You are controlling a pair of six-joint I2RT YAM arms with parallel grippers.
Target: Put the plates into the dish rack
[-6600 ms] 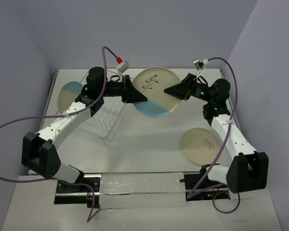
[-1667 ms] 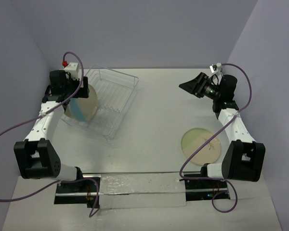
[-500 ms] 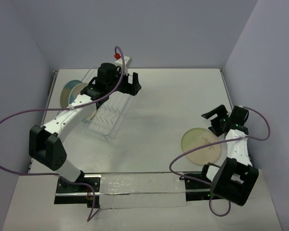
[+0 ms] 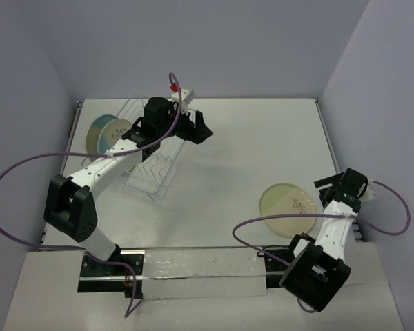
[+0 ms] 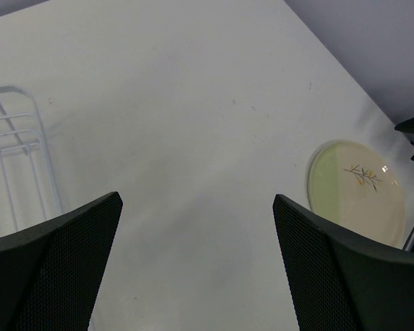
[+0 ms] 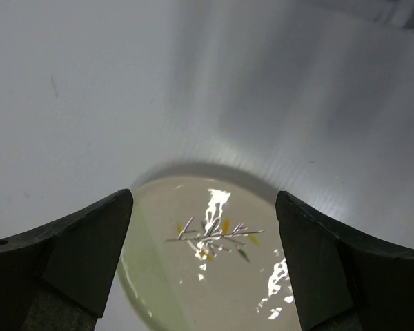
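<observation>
A cream plate with a pale-green segment point(image 4: 290, 207) lies flat on the table at the right. It fills the lower part of the right wrist view, this green plate point(image 6: 207, 265), and its twig drawing sits between the fingers. My right gripper point(image 4: 329, 189) point(image 6: 203, 200) hovers open just off the plate's right edge, holding nothing. A plate with a light-blue segment point(image 4: 105, 133) stands on edge at the left end of the wire dish rack point(image 4: 154, 169). My left gripper point(image 4: 199, 129) point(image 5: 196, 200) is open and empty above the rack's right end, facing the green plate point(image 5: 355, 189).
The rack's wire corner point(image 5: 21, 152) shows at the left of the left wrist view. Purple cables loop beside both arms. The enclosure walls stand close behind and to the right of the table point(image 4: 248, 138).
My right gripper has swung right and nearer, beside the green plate, with its jaws much wider. My left gripper has moved lower over the rack's end.
</observation>
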